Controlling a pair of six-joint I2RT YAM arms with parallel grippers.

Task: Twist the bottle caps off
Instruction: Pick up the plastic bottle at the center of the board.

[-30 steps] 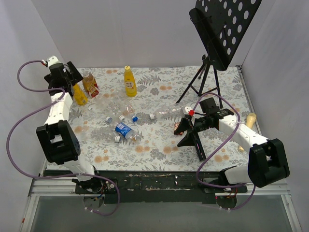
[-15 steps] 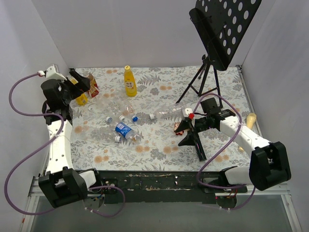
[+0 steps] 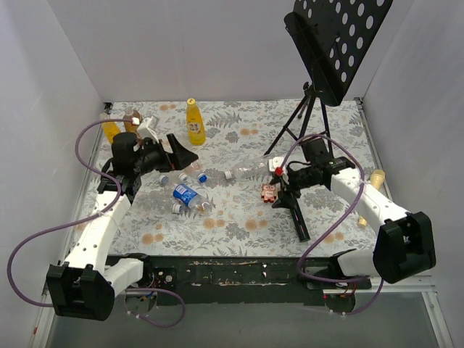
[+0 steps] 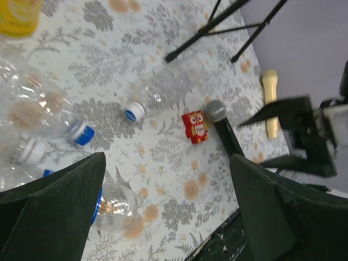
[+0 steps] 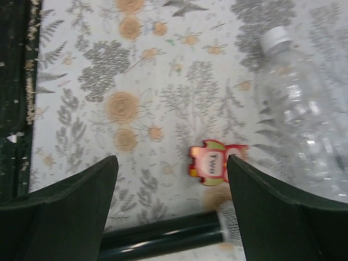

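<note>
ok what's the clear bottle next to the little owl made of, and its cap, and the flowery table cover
Clear bottle: likely thin glossy transparent plastic; the floral print shows through and highlights streak it. Its cap: opaque white plastic, duller. Table cover: matte printed sheet, cloth or vinyl, can't tell which.

**Desk layout: bottles mostly on the left half**

One upright bottle (image 3: 194, 123) stands at the back middle of the desk (image 3: 239, 225). A pair of bottles (image 3: 110, 130) sits in the back left corner, and a bunch of lying bottles (image 3: 185, 170) is spread left of centre. A lone bottle (image 3: 250, 170) lies mid-desk, its cap (image 3: 228, 174) pointing left at the bunch. Just in front of it sits the owl figure (image 3: 270, 192), and the microphone (image 3: 299, 221) is right beside that on its right, running toward the near edge. The music stand (image 3: 308, 123) is back right.
</note>
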